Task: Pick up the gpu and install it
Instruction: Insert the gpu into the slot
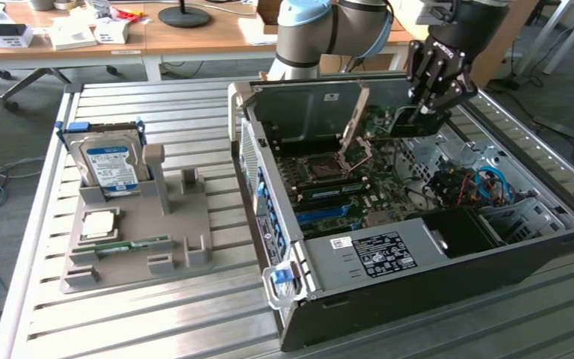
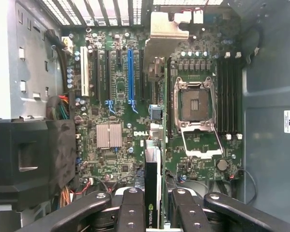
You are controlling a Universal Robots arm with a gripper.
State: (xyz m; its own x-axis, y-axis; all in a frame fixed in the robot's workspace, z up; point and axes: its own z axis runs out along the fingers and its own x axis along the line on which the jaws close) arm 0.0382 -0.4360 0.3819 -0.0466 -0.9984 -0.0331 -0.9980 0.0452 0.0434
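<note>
While I watch from my desk, the pick-up half of the job looks finished: the gripper (image 1: 424, 111) is clamped on the gpu (image 1: 405, 126) and holds it up inside the open computer case (image 1: 526, 247), near the back wall. From the wrist camera I see the card edge-on between the black fingers (image 2: 130, 212), its dark face with a green logo turned toward the lens and its far end pointing toward the slot openings of the case.

As far as I can judge, the installing half is not done. The card hangs over the board and is not seated in anything. The row of long slots, including the blue slot (image 2: 130, 72), lies bare to the left of the card's far end, and the card appears to sit a little to one side of that blue slot, closer to the processor socket (image 2: 195, 104). I cannot tell how high above the board the card's lower edge is, nor whether its metal bracket lines up with the opening at the back of the case.

Outside the case, the grey holder (image 1: 167, 224) on the slatted table (image 1: 117, 321) has the hard drive (image 1: 107, 164) standing in it and the memory stick (image 1: 132, 245) lying near its front, both well apart from the gripper.
</note>
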